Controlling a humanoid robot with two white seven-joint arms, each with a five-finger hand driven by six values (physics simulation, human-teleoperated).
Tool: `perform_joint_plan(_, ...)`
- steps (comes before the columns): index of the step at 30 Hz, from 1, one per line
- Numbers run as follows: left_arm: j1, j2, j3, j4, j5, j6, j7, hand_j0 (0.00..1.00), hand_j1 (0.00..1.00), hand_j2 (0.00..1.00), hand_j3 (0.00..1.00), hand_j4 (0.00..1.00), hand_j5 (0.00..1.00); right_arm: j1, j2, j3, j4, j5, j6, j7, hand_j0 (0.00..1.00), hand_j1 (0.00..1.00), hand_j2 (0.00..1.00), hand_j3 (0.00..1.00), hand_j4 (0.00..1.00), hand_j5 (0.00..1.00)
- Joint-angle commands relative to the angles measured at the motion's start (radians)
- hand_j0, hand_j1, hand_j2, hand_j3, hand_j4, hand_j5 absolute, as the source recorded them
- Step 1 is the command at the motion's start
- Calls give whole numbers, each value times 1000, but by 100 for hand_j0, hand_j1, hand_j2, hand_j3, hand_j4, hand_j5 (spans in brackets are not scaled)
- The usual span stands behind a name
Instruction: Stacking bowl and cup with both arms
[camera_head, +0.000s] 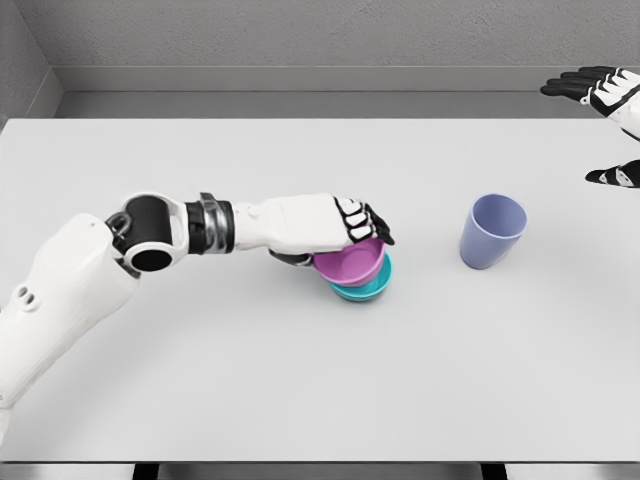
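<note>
The left hand (335, 225) is gripping the light, rigid purple bowl (352, 265) by its rim, fingers (372, 222) curled over it, nesting it into the teal bowl (368, 288) beneath them.

A single head-mounted camera looks down and forward across the white table (300, 400) toward the grey back wall (300, 35).

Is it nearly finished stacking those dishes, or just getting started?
About halfway, it seems. The purple bowl already sits in the teal bowl, tilted rather than settled flat. The left hand grips the purple bowl's rim. The blue cup stands apart to the right, untouched, so adding it looks like the remaining step. The right hand is raised at the picture's upper right edge, fingers spread, holding nothing.
</note>
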Motion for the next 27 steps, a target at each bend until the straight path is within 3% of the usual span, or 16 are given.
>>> perform_joint_plan(1, 0, -5, -20, 0, 3, 4, 4, 37, 37, 37, 37, 37, 37, 0, -1, -1, 0, -6, 1, -1, 100, 100, 100, 100, 100, 100)
perform_joint_plan(13, -23, -26, -27, 25, -7, 4, 2, 42, 42, 42, 42, 42, 42, 2, -1, 1, -2, -6, 1, -1, 100, 100, 100, 100, 100, 100)
perform_joint_plan(15, -28, -25, -27, 26, -7, 4, 2, 54, 54, 54, 54, 54, 54, 2, -1, 1, -2, -6, 1, -1, 100, 100, 100, 100, 100, 100)
perform_joint_plan(17, -28, -25, -27, 26, -1, 4, 4, 94, 94, 94, 94, 94, 94, 2, -1, 1, -2, -6, 1, -1, 100, 100, 100, 100, 100, 100)
perform_joint_plan(19, -32, -25, -27, 33, -7, 4, -1, 100, 100, 100, 100, 100, 100, 2, -1, 1, -2, -6, 1, -1, 100, 100, 100, 100, 100, 100)
perform_joint_plan(27, -35, -14, -21, 33, -12, 4, -3, 100, 100, 100, 100, 100, 100, 2, -1, 1, -2, -6, 1, -1, 100, 100, 100, 100, 100, 100)
